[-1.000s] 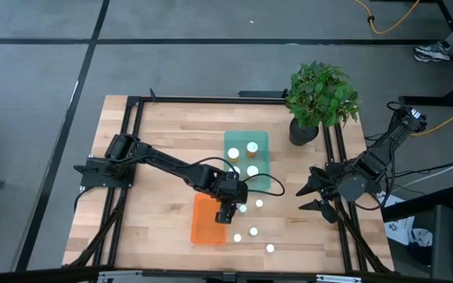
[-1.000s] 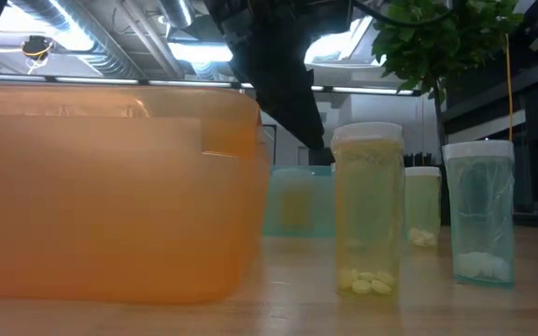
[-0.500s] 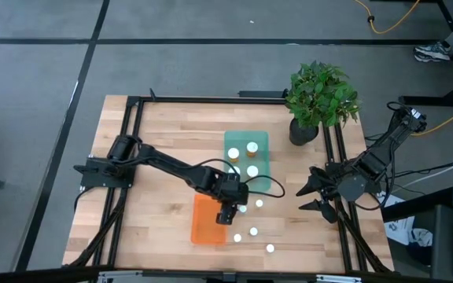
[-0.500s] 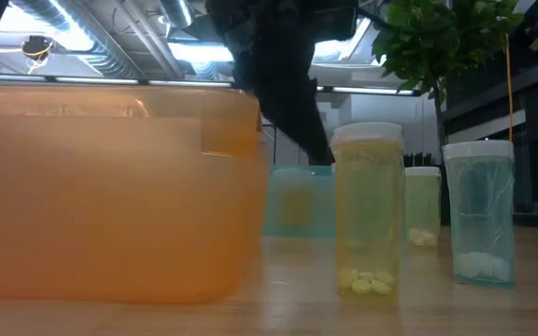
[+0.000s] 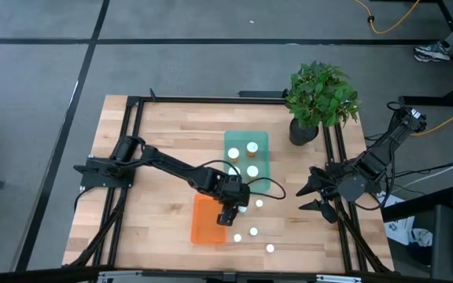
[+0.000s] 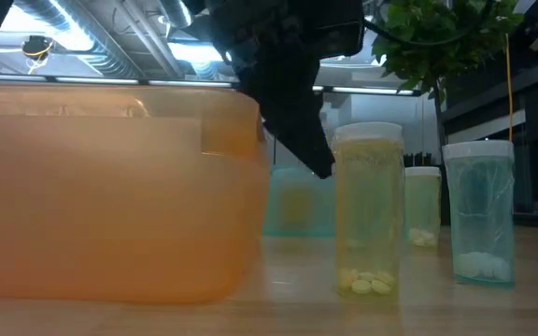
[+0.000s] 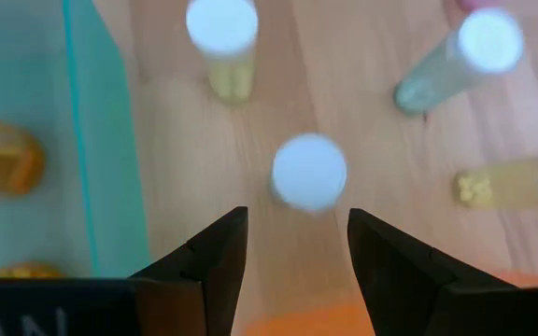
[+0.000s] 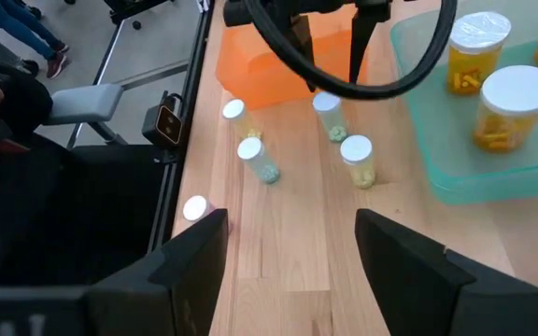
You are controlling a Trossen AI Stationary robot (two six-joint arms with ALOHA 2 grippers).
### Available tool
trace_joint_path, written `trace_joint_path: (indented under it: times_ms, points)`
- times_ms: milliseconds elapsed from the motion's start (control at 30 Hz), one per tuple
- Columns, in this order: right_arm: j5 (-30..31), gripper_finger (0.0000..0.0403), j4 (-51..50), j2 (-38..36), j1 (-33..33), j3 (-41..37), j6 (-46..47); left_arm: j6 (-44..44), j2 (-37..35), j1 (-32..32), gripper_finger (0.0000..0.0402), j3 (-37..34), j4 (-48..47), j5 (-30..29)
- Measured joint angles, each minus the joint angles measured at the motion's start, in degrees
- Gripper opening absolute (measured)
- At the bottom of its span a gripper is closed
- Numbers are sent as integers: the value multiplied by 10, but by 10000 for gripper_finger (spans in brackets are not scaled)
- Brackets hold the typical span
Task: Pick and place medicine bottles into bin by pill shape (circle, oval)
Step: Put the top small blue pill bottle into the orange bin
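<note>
left gripper — jaws spread, has dropped lower over bottle beside orange bin | pick pending | right gripper — spread, idle

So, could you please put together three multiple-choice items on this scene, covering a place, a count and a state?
1. Where is the left tool?
A. Folded back at its own base
B. Above a small bottle beside the orange bin
C. Raised high, far from any bottle

2. How many white-capped bottles stand on the bare table, outside both bins?
A. Two
B. Eight
C. Five

3. How do the left tool's fingers stand?
A. Open, holding nothing
B. Shut on a bottle
C. Shut on the bin's rim

Answers:
1 B, as the left wrist view shows the cap right ahead of the fingers.
2 C, as the high view shows five caps on wood.
3 A, as there is a clear gap with wood showing between the fingers.
</note>
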Motion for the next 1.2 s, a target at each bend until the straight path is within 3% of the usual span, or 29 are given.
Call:
trace_joint_path:
  times_ms: [1200]
  points:
    - [-18,236,0,0,0,0,1,45,25,-3,177,1,79,1]
